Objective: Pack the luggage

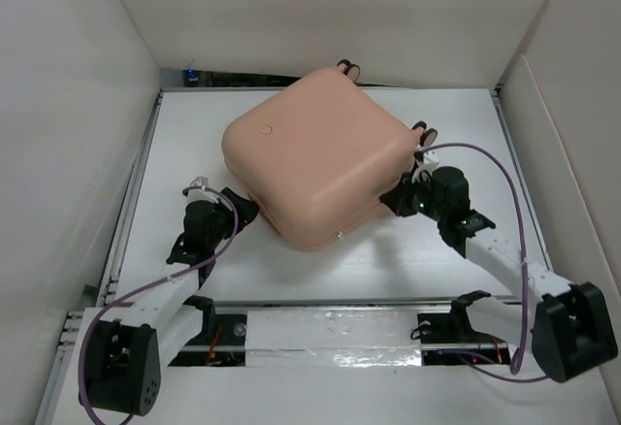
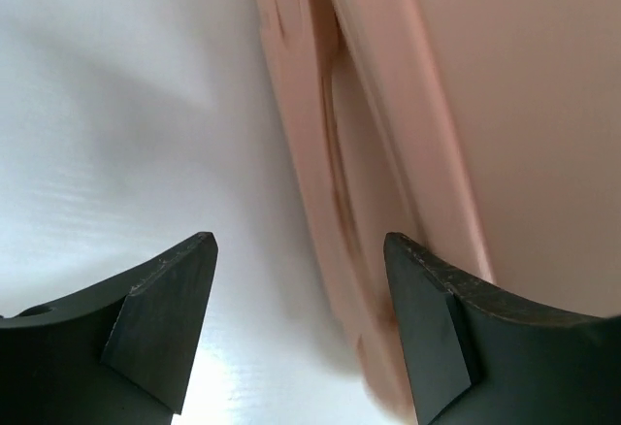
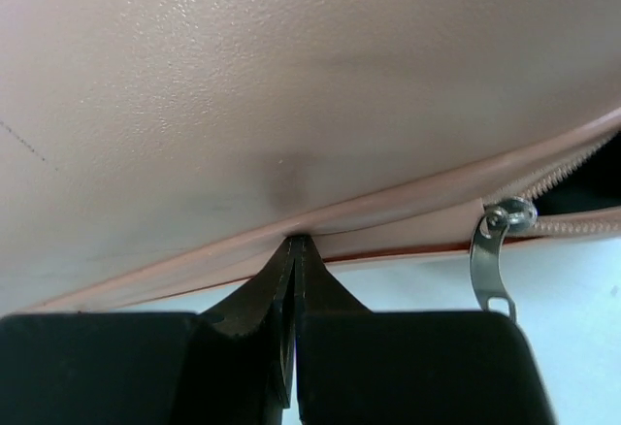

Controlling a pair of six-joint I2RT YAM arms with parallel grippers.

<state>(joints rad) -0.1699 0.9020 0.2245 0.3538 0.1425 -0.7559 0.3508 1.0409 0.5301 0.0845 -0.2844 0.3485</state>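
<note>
The peach-pink luggage (image 1: 315, 158) lies flat on the white table, lid on top, with caster wheels (image 1: 424, 132) at its far right side. My left gripper (image 1: 243, 213) is open at the case's near-left side. In the left wrist view (image 2: 299, 241) its right finger (image 2: 427, 328) is against the shell (image 2: 505, 105), and the left finger is over bare table. My right gripper (image 1: 393, 199) is shut, with its tips (image 3: 296, 243) touching the seam under the lid's rim (image 3: 291, 76). A metal zipper pull (image 3: 493, 255) hangs to their right, where the zipper gapes on black lining.
White walls (image 1: 78, 105) enclose the table on the left, back and right. A metal rail (image 1: 330, 333) runs along the near edge between the arm bases. Purple cables (image 1: 485, 158) loop off both arms.
</note>
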